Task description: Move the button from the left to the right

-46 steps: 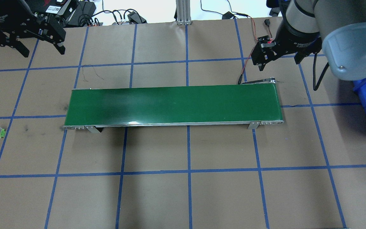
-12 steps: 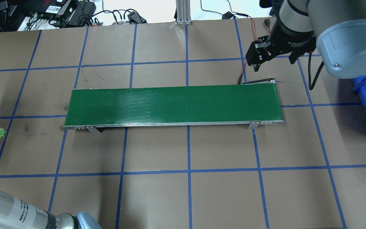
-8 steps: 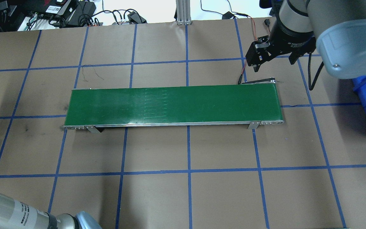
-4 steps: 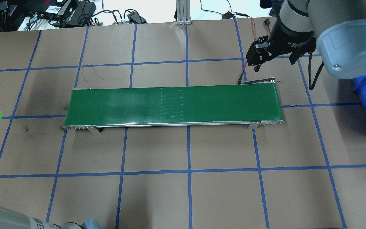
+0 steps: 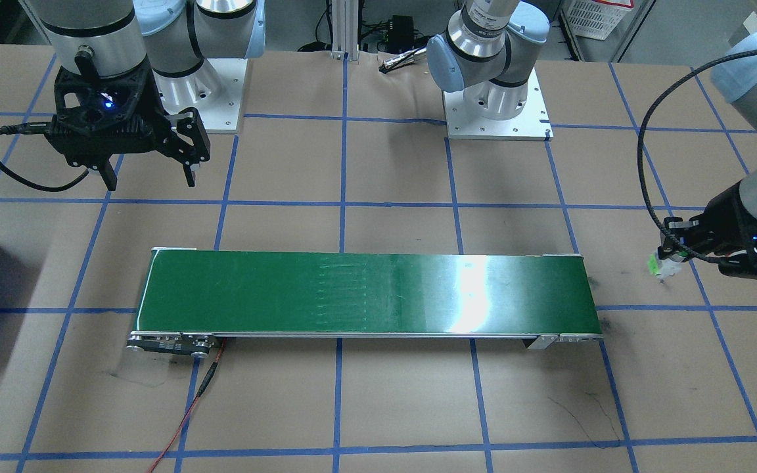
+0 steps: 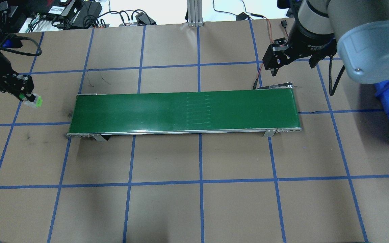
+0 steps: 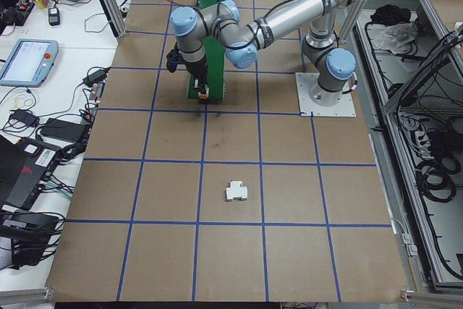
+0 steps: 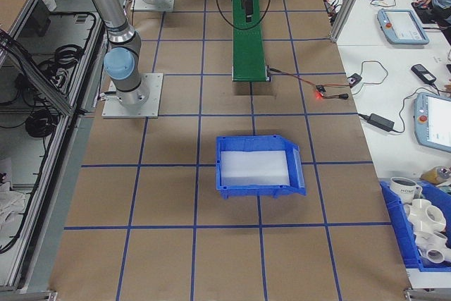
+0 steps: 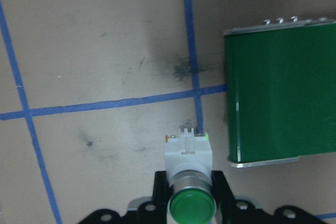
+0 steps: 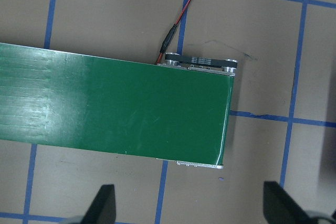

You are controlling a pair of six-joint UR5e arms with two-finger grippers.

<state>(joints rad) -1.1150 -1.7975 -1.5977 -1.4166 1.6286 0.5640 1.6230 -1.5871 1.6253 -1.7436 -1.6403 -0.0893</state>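
One button (image 9: 190, 182) we're gripping in left gripper (image 9: 191, 190), belt (image 9: 281, 87) just ahead for drop; right gripper (image 5: 148, 172) hanging open, waiting.

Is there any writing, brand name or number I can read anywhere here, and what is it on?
Nothing reads clearly.
Label on the right arm: white print, too blurred.
Plate at the conveyor end: print too small.
White cup: dark lettering, too small.
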